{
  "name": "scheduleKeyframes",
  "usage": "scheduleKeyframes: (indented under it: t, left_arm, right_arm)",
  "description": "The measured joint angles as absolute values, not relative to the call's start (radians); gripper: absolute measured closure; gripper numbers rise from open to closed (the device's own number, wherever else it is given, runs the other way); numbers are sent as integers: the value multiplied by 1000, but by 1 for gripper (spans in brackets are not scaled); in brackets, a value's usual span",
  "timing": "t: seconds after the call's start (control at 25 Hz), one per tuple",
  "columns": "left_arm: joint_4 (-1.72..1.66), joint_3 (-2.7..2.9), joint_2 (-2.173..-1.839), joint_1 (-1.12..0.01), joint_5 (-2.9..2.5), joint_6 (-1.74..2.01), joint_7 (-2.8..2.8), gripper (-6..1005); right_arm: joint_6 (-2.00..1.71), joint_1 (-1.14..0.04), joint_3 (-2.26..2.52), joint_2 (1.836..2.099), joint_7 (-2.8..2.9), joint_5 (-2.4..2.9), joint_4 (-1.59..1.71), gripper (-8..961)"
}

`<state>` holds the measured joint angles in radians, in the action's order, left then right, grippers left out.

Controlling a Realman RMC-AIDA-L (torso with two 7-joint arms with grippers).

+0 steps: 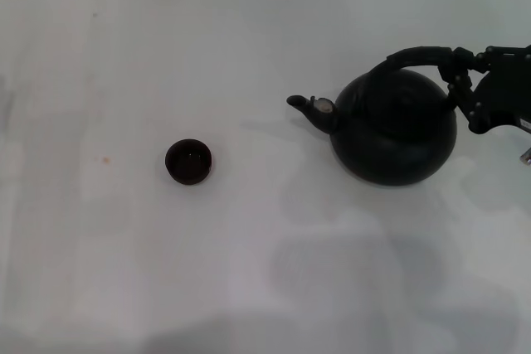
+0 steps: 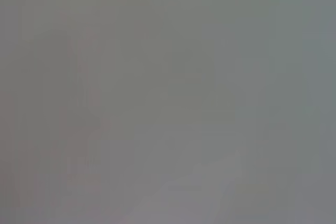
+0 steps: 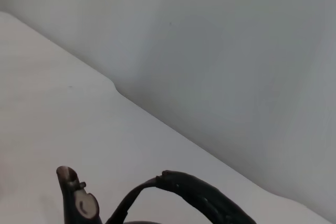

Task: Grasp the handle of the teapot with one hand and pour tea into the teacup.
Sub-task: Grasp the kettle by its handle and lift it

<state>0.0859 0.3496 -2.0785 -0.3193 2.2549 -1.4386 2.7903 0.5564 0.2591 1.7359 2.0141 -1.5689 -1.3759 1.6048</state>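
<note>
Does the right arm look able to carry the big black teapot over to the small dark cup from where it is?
Probably yes: the right tool is at the arched black handle, and bare white table lies between round black teapot and small dark teacup.

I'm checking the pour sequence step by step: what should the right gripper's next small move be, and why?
Probably lift the teapot a little and carry it toward the teacup. The right gripper is already at the handle, seemingly clamped on its right end, while the pot appears to sit on the table, spout facing the cup, which stands well apart to the left.
</note>
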Motion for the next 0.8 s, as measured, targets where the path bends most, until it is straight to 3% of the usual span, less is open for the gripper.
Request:
scheduleKeyframes:
  t: [0.08,0.8]
  left_arm:
    - [86,350,-2078,-319,2255,-1439,2790,107]
    - [86,352,-2080,-327,2249,-1444,2790,106]
  right_arm:
    - [557,259,1733,2014,-1569,-1379,1605,739]
    - [676,219,1654,2011,-1544,-1393,1590,766]
